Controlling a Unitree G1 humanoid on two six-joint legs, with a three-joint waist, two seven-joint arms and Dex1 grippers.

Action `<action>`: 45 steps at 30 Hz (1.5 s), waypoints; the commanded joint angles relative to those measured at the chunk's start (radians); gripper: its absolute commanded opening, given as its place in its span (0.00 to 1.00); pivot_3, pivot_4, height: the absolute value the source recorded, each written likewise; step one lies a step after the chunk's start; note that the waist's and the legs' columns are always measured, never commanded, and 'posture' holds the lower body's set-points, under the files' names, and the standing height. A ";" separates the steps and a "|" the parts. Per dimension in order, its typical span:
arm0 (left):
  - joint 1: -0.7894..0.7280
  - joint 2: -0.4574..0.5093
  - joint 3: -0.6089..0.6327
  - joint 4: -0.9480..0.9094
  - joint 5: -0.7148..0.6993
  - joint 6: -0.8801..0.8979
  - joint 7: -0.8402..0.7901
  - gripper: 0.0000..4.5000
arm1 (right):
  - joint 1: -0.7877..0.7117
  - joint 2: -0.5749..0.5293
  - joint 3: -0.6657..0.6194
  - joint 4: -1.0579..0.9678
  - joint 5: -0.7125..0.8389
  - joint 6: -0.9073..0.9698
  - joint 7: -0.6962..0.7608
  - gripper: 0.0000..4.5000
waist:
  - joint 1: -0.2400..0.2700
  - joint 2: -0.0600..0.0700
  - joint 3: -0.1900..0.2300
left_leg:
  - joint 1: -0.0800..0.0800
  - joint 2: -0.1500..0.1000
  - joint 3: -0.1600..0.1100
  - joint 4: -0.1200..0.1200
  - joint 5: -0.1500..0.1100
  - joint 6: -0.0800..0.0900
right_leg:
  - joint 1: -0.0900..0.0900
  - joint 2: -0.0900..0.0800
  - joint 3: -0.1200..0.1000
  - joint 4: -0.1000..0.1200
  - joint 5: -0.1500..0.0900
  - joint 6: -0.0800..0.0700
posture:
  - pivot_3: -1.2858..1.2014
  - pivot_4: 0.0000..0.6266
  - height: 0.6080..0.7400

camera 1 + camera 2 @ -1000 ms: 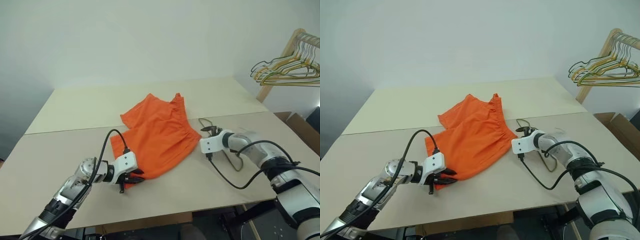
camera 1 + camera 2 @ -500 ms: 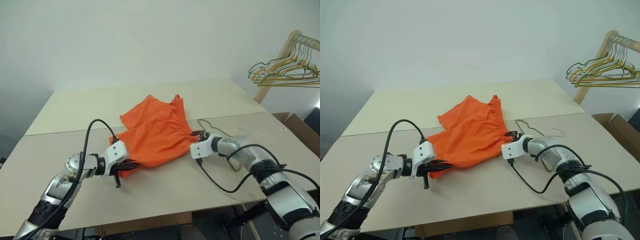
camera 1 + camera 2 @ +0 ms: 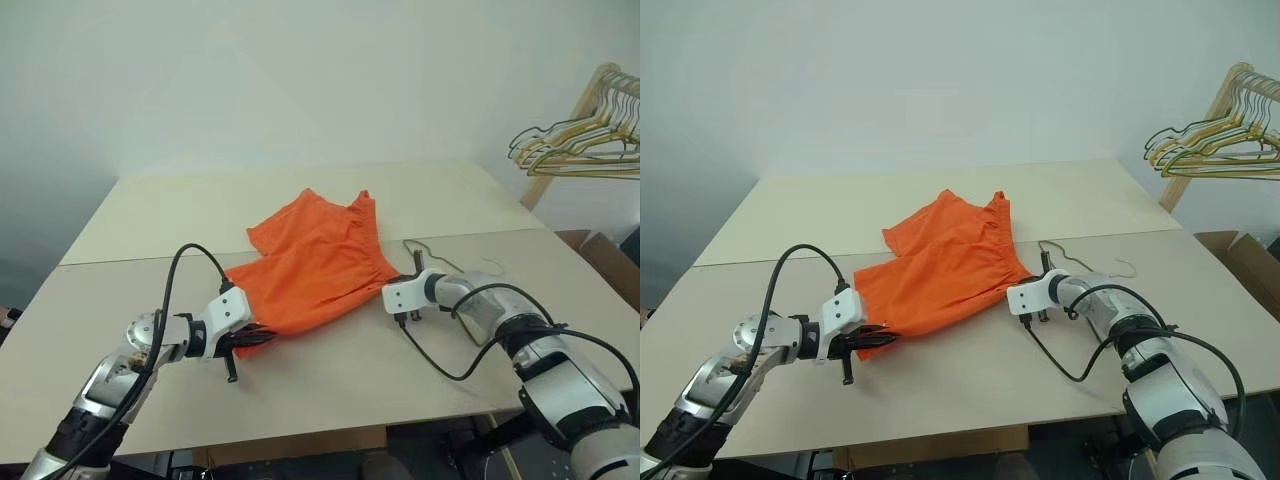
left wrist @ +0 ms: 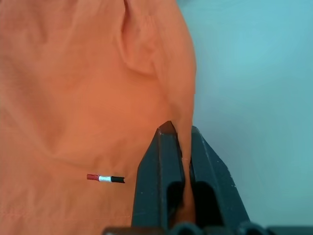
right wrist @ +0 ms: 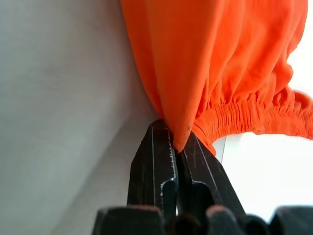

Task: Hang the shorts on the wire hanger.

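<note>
The shorts lay spread on the table. The left gripper was clamped on the hem of one leg, and the right gripper pinched the waistband corner. The wire hanger lay just behind the right gripper.

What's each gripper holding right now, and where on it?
Both hold the shorts. The left gripper pinches a fold at a leg edge; the right gripper pinches the waistband corner.
</note>
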 commanded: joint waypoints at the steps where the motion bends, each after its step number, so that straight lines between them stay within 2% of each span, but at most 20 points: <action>1: 0.028 0.037 0.059 -0.037 -0.021 -0.031 -0.014 0.00 | 0.086 -0.083 -0.067 -0.246 0.057 0.043 0.089 0.01 | 0.004 0.000 0.000 | -0.001 0.000 0.000 0.000 -0.001 0.002 | 0.000 0.000 0.000 0.000 0.000 0.000 | 0.48 0.00 1.00; 7: 0.176 0.176 0.193 -0.084 -0.097 -0.066 -0.138 0.00 | 0.385 -0.214 -0.199 -0.824 0.179 0.265 0.309 0.01 | 0.019 0.000 0.001 | -0.007 0.002 0.000 0.000 -0.003 0.004 | -0.007 -0.001 0.001 0.000 0.000 0.000 | 0.47 0.00 1.00; 11: 0.283 0.266 0.267 -0.096 -0.150 -0.093 -0.249 0.00 | 0.514 -0.258 -0.230 -1.035 0.180 0.361 0.393 0.01 | 0.031 -0.001 0.001 | -0.006 0.002 0.002 0.000 -0.003 0.004 | -0.008 -0.003 -0.001 0.000 0.000 0.000 | 0.46 0.00 1.00; 18: 0.357 0.314 0.255 -0.153 -0.160 -0.064 -0.282 0.00 | 0.572 -0.296 -0.225 -1.108 0.152 0.405 0.453 0.01 | 0.052 -0.004 0.003 | -0.003 0.001 0.003 0.001 -0.004 0.004 | -0.011 -0.003 -0.007 -0.002 -0.001 -0.001 | 0.46 0.00 1.00; 24: 0.408 0.306 0.254 -0.214 -0.187 -0.045 -0.277 0.00 | 0.618 -0.386 -0.258 -1.157 0.180 0.386 0.501 0.01 | 0.055 -0.004 0.003 | -0.011 0.000 0.006 0.001 -0.004 0.005 | -0.015 -0.003 -0.008 -0.001 -0.001 -0.001 | 0.46 0.00 1.00; 28: 0.406 0.298 0.241 -0.193 -0.164 -0.054 -0.248 0.00 | 0.646 -0.430 -0.265 -1.158 0.202 0.343 0.498 0.01 | 0.055 -0.005 0.004 | -0.008 0.000 0.006 0.002 -0.004 0.005 | -0.012 -0.001 -0.009 -0.002 -0.001 -0.001 | 0.46 0.00 1.00; 32: 0.397 0.322 0.236 -0.172 -0.163 -0.086 -0.289 0.21 | 0.675 -0.469 -0.269 -1.171 0.245 0.325 0.530 0.23 | 0.055 -0.006 0.004 | -0.005 0.000 0.007 0.002 -0.004 0.005 | -0.008 0.000 -0.008 -0.003 -0.001 -0.002 | 0.46 0.00 1.00; 37: 0.407 0.366 0.275 -0.160 -0.179 -0.092 -0.355 0.59 | 0.721 -0.521 -0.349 -1.151 0.338 0.336 0.566 0.64 | 0.055 -0.006 0.004 | -0.005 0.002 0.007 0.001 -0.005 0.006 | -0.005 0.001 -0.010 -0.009 -0.001 -0.002 | 0.46 0.00 1.00; 41: 0.439 0.405 0.342 -0.124 -0.180 -0.117 -0.407 0.89 | 0.762 -0.556 -0.479 -1.148 0.541 0.452 0.660 0.97 | 0.054 -0.006 0.006 | -0.005 0.003 0.007 0.001 -0.005 0.007 | -0.003 0.001 -0.011 -0.011 -0.001 -0.002 | 0.46 0.00 1.00; 42: 0.440 0.407 0.352 -0.117 -0.180 -0.120 -0.411 0.96 | 0.763 -0.559 -0.506 -1.146 0.578 0.496 0.677 1.00 | 0.055 -0.006 0.006 | -0.004 0.003 0.007 0.001 -0.005 0.007 | -0.002 0.001 -0.011 -0.011 -0.001 -0.002 | 0.46 0.00 1.00; 43: 0.438 0.404 0.365 -0.111 -0.185 -0.123 -0.414 0.99 | 0.744 -0.550 -0.534 -1.135 0.621 0.570 0.687 1.00 | 0.055 -0.007 0.007 | -0.003 0.003 0.006 0.001 -0.006 0.007 | -0.001 0.001 -0.012 -0.012 -0.001 -0.002 | 0.46 0.00 1.00; 45: 0.400 0.369 0.387 -0.102 -0.208 -0.108 -0.376 0.99 | 0.664 -0.517 -0.585 -1.091 0.736 0.782 0.699 1.00 | 0.055 -0.007 0.009 | 0.001 0.004 0.006 0.001 -0.006 0.007 | 0.002 0.001 -0.012 -0.012 -0.001 -0.002 | 0.46 0.00 1.00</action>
